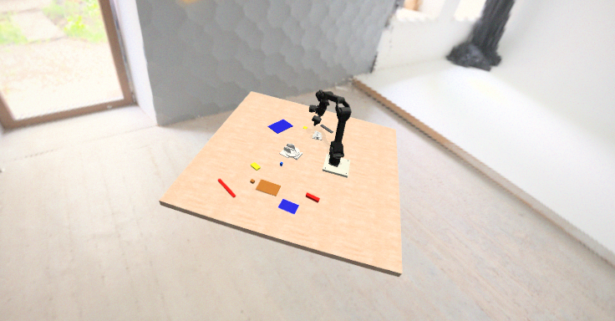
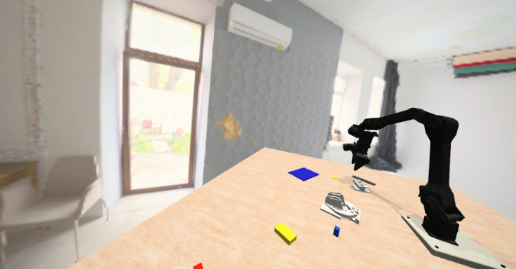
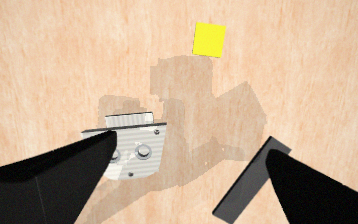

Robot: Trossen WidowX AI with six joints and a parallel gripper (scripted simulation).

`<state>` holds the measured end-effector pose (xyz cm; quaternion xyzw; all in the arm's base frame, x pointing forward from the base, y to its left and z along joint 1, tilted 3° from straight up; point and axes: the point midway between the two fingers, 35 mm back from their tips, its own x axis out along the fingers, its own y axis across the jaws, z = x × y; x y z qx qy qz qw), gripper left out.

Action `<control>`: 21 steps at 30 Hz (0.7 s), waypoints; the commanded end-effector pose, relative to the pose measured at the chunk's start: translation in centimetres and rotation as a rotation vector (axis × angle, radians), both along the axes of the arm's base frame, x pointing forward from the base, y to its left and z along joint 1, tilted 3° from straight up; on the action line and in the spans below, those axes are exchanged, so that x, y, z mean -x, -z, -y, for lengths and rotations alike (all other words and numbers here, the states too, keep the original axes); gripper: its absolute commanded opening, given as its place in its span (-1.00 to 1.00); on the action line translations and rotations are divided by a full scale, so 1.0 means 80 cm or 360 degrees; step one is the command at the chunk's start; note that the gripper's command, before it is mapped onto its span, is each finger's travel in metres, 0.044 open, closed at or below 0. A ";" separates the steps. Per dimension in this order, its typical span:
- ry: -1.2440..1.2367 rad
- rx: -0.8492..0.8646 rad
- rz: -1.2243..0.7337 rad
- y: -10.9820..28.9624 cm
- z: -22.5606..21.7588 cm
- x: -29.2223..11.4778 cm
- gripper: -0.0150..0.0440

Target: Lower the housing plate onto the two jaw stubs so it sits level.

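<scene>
The housing plate (image 1: 317, 135) (image 2: 360, 185) (image 3: 134, 167), small and pale grey with round bosses and small holes, lies on the table beyond the jaw assembly. A pale block shows at its edge in the wrist view. The jaw assembly (image 1: 291, 150) (image 2: 335, 202) stands apart from it, nearer the table's middle, with a raised grey part on a white base. The jaw pins and stubs are too small to make out. My gripper (image 1: 316, 124) (image 2: 357, 169) (image 3: 191, 146) is open and empty, pointing down above the table near the housing plate. Its left finger overlaps part of the plate in the wrist view.
A dark bar (image 1: 327, 128) (image 2: 363, 180) (image 3: 247, 185) lies near the housing plate, partly behind the right finger in the wrist view. A small yellow piece (image 1: 305, 127) (image 2: 335, 177) (image 3: 209, 40) and a blue sheet (image 1: 280, 125) (image 2: 303, 174) lie beyond. A blue block (image 1: 281, 164) (image 2: 336, 230) is nearer.
</scene>
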<state>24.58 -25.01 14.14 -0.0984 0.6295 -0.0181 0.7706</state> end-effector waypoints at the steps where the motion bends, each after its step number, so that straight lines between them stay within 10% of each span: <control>1: -0.0115 -0.0046 -0.0140 0.002 -0.026 0.017 1.00; 21: -0.0263 -0.0105 -0.0297 0.050 -0.052 0.037 1.00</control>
